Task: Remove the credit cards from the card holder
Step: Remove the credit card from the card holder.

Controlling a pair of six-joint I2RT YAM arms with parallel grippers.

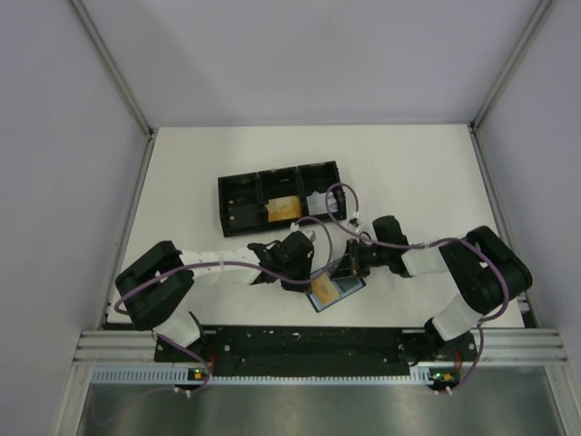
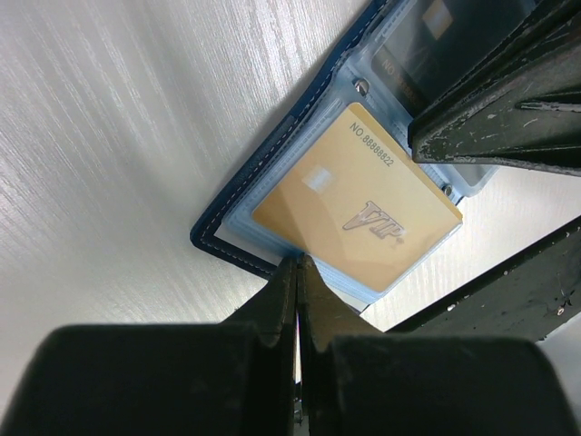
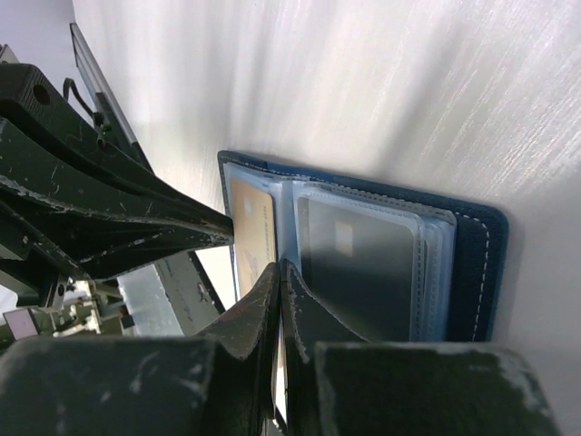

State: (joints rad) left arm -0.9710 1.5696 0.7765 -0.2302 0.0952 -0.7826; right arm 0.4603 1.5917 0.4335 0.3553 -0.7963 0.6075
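Observation:
The dark-blue card holder (image 1: pixel 339 292) lies open near the table's front edge, with its clear sleeves fanned out (image 3: pixel 472 263). A gold-orange "VIP" credit card (image 2: pixel 363 209) lies on its left page; it also shows in the top view (image 1: pixel 323 292). My left gripper (image 2: pixel 298 261) is shut, its tips at the sleeve's outer edge beside that card. A grey card (image 3: pixel 363 263) sits in a sleeve on the other page. My right gripper (image 3: pixel 280 266) is shut, its tips on the holder's middle fold. I cannot tell whether they pinch a sleeve. Both grippers meet over the holder in the top view, the left (image 1: pixel 311 272) and the right (image 1: pixel 349 271).
A black three-compartment tray (image 1: pixel 238 191) stands behind the holder, with an orange-tan card (image 1: pixel 283 209) in its middle compartment and something pale in its right one. The black front rail (image 1: pixel 300 341) runs just below the holder. Purple cables loop over both arms.

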